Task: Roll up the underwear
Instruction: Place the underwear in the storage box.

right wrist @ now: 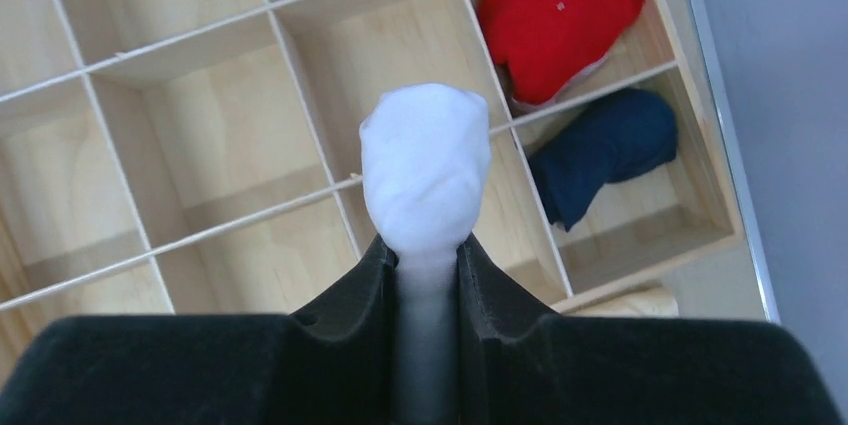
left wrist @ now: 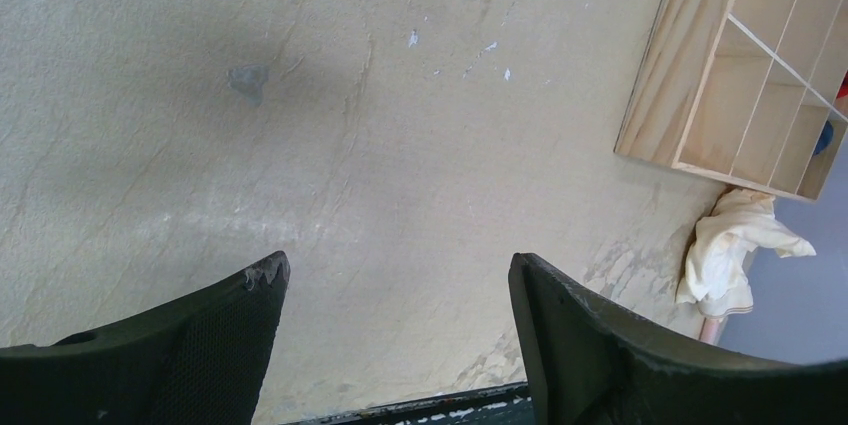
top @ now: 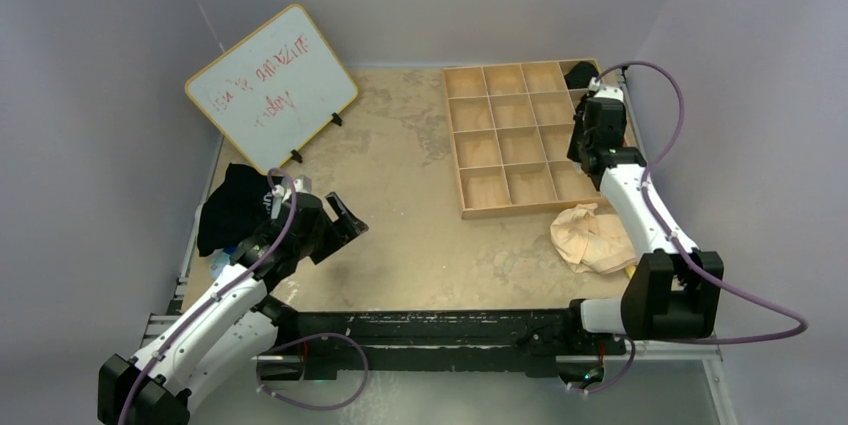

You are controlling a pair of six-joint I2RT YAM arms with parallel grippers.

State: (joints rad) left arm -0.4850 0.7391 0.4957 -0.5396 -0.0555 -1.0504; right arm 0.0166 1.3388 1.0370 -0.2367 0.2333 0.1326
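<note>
A white rolled underwear (right wrist: 425,170) sticks out from between the fingers of my right gripper (right wrist: 425,245), which is shut on it. It hangs above the compartments on the right side of the wooden tray (right wrist: 210,220), over a thin divider. In neighbouring compartments lie a red roll (right wrist: 560,15) and a navy roll (right wrist: 605,150). My left gripper (top: 345,220) stands open over bare table at the left, nothing between its fingers (left wrist: 250,315).
The compartment tray (top: 510,207) sits at the back right. A cream garment (top: 592,237) lies in front of it, beside the right arm. A black garment pile (top: 232,207) lies at the left edge. A whiteboard (top: 270,85) leans at the back left.
</note>
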